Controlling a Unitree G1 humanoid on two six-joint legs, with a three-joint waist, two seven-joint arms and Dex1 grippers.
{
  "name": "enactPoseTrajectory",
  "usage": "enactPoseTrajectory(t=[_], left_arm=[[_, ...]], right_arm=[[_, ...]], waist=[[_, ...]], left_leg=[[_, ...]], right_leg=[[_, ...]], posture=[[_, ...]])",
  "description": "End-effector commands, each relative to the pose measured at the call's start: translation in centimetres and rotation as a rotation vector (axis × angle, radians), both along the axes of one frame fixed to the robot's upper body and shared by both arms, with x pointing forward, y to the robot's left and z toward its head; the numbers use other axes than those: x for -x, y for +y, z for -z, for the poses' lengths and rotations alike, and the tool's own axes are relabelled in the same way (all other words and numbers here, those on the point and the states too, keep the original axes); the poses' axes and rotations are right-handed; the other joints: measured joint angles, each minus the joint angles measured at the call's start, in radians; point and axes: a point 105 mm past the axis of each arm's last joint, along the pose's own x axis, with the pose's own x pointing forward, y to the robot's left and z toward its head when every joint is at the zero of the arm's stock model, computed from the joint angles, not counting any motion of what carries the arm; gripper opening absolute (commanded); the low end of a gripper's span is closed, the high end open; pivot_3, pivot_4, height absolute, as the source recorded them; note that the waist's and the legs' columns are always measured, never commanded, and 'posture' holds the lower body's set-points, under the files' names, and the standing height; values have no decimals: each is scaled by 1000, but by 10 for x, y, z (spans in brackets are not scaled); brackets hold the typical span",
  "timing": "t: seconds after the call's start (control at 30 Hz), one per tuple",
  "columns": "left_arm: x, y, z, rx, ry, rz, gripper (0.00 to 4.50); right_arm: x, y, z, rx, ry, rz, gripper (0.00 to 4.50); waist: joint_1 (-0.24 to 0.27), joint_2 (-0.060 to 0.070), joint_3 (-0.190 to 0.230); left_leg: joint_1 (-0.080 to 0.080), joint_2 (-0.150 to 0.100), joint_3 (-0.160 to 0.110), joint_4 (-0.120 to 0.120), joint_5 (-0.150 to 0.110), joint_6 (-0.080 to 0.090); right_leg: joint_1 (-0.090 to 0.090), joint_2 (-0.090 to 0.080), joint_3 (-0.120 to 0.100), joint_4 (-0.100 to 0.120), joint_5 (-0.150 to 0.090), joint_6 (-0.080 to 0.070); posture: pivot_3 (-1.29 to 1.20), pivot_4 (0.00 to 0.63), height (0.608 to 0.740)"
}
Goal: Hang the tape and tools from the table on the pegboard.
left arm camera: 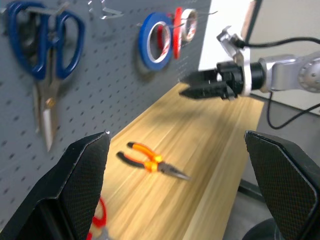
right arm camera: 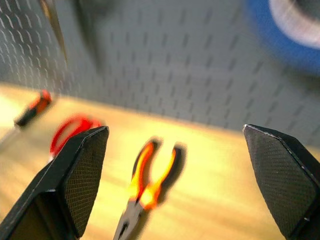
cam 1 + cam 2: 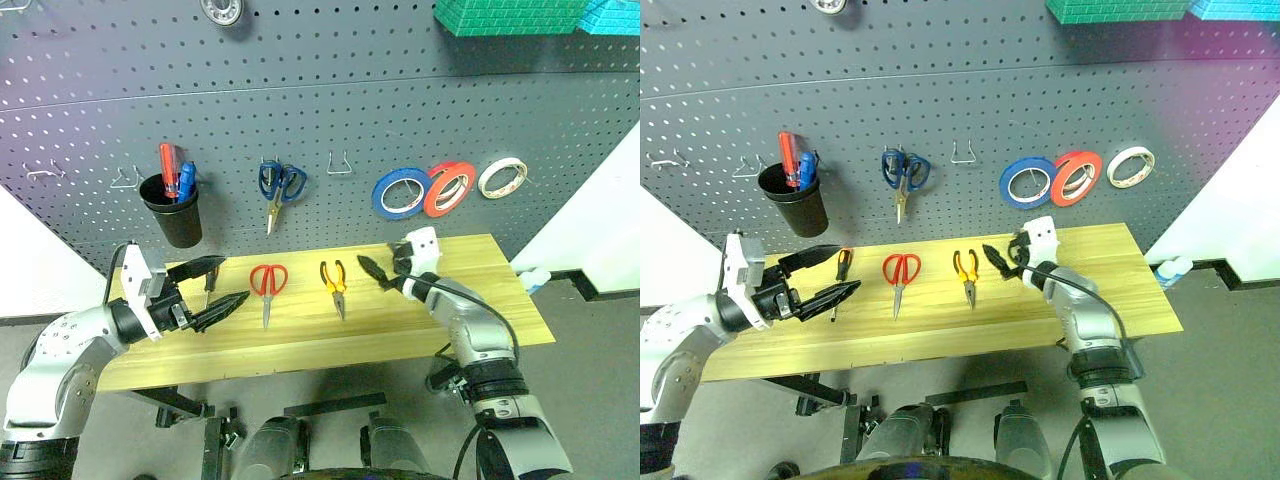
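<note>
Three tools lie lengthwise across the table (image 3: 500, 300), pliers (image 3: 335, 283) nose toward the robot; both tools gape wide, empty.

Screwdriver (image 3: 208, 285) partly hidden behind left pincer (image 3: 222, 285); blurred pliers (image 2: 147, 187).

Silver arms, black cables, black-fingered pincer (image 3: 375, 270) (white wrist housings).
</note>
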Motion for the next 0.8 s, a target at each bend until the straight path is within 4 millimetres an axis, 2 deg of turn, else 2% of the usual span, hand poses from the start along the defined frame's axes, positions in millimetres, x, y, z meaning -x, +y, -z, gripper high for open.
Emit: enactPoseTrajectory(t=[0.03, 0.1, 0.4, 0.8], left_arm=[[5, 7, -14, -33, -58, -29, 4500], [9, 9, -14, -39, -55, -39, 4500], [21, 14, -21, -54, -52, -79, 4500], [39, 19, -22, -61, -27, -125, 4500]], right_arm=[[-6, 23, -14, 28, -19, -10, 4494], [-7, 31, -11, 37, 14, -4, 4494], [-23, 42, 5, 102, 144, 82, 4494], [-29, 67, 22, 101, 249, 87, 4494]], waist=[[1, 1, 2], [3, 0, 7], [6, -1, 29], [6, 0, 46]], left_leg=[[0, 0, 0, 0, 0, 0], [0, 0, 0, 0, 0, 1], [0, 0, 0, -2, 0, 0], [-1, 0, 0, -4, -1, 0]], right_leg=[[0, 0, 0, 0, 0, 0], [0, 0, 0, -1, 0, 0], [0, 0, 0, -1, 0, 0], [-2, 0, 0, -2, -1, -1]], posture=[[52, 127, 723], [72, 136, 723], [123, 149, 723], [166, 167, 723]])
